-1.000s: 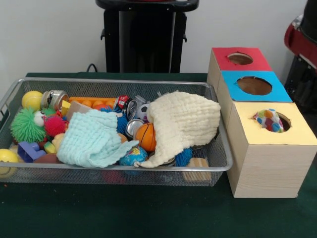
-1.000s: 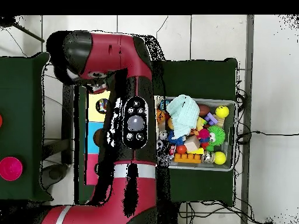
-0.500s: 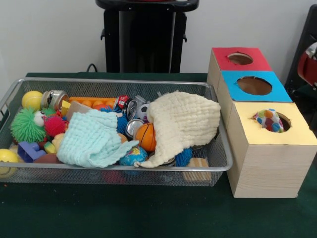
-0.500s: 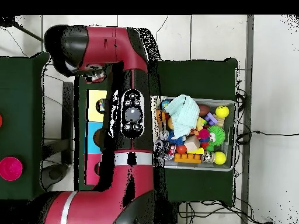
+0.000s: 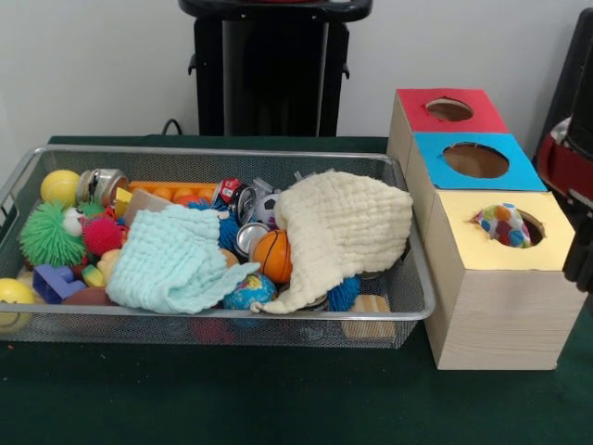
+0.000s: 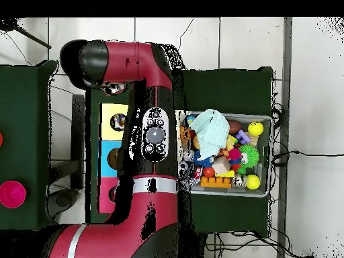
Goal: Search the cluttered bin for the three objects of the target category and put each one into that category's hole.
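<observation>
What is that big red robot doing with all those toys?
It is sorting toys. A wire bin on the green table is heaped with balls, blocks, cans and two cloths: a cream cloth and a mint cloth. Beside the bin stand boxes with a red, a blue and a yellow top, each with a hole. A spotted cloth sits in the yellow one's hole. The red arm reaches over the boxes; its gripping end is hidden.
</observation>
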{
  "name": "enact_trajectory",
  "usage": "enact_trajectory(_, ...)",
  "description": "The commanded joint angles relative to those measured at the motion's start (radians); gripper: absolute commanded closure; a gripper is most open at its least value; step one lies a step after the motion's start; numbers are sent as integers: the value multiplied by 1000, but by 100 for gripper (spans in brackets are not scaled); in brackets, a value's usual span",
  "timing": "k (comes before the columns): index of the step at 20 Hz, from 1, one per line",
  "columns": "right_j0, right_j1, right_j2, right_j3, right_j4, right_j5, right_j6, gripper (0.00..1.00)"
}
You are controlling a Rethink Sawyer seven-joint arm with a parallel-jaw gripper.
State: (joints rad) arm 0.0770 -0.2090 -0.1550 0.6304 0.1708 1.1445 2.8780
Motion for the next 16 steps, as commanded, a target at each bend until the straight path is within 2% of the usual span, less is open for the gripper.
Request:
enact_trajectory(1,-29,-47,44,267,-20,-96,2,100)
enact_trajectory(9,-56,-63,48,266,-18,-65,-39,100)
enact_trajectory(16,-31,-108,36,344,-22,-103,-2,100)
